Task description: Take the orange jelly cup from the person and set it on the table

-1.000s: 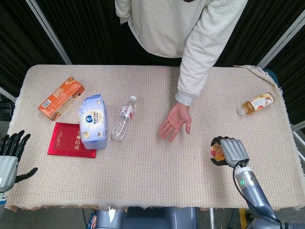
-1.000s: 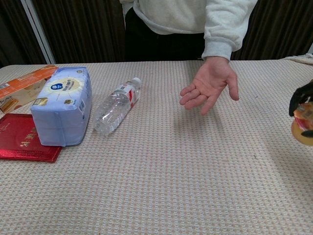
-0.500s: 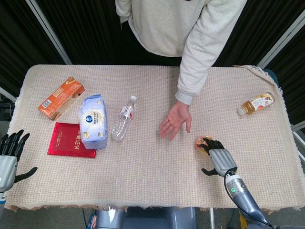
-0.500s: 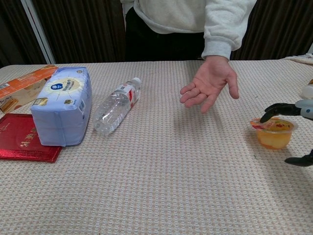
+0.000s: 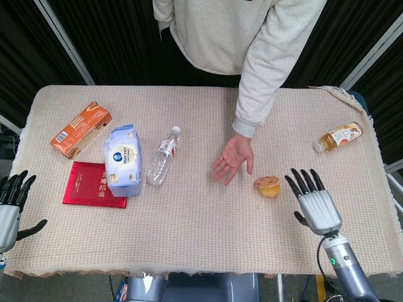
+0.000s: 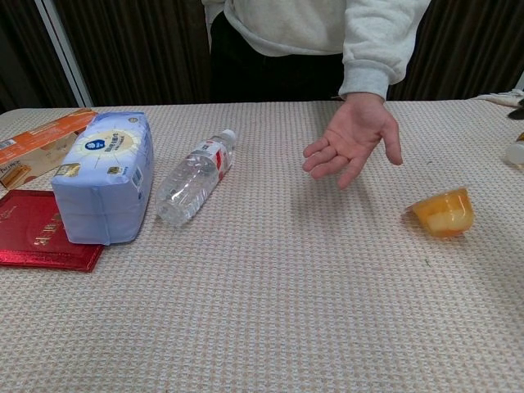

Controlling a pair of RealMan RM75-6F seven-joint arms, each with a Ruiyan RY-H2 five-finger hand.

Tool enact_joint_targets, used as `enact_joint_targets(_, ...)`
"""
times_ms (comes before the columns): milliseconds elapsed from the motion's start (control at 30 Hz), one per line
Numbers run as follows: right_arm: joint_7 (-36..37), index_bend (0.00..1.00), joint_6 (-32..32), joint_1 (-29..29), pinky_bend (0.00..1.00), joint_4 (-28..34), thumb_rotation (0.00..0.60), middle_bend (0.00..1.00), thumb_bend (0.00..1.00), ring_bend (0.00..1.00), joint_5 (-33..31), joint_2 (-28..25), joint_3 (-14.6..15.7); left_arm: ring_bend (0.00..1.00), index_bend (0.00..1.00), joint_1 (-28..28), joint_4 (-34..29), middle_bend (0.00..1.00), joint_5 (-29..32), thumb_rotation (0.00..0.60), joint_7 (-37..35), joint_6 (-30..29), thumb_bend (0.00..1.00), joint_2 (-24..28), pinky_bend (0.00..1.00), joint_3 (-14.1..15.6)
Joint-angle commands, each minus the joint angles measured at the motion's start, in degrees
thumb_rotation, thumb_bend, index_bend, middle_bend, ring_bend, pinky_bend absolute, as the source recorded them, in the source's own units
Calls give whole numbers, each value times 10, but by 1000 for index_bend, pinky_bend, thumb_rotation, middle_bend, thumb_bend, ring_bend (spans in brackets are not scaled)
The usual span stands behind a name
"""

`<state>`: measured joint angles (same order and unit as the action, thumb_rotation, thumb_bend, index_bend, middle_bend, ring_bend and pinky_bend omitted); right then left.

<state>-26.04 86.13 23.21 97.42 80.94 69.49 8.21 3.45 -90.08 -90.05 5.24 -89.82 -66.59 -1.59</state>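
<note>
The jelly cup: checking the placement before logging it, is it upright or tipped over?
Tipped. In the chest view the orange jelly cup lies on its side on the table, rim facing left.

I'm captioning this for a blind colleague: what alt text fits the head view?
An orange jelly cup lies on the table between the person's open hand and the robot's open right hand; the left hand hangs at the table's edge.

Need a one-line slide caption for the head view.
Orange jelly cup lies on the table, between the person's open palm and the robot's spread, empty right hand.
</note>
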Motion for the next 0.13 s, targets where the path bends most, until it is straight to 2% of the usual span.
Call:
enact_joint_targets(33,85,44,45,-46,0,-52,600,0,143,0,45,-24,19,0,0,-1,0,0,-3,600,2,-3,80,-1,0,1)
enact_joint_targets(133,129,37,55,-62,0,-90,600,0,140,0,55,-18,15,0,0,-1,1,0,-7,600,7,-4,83,-2,0,3)
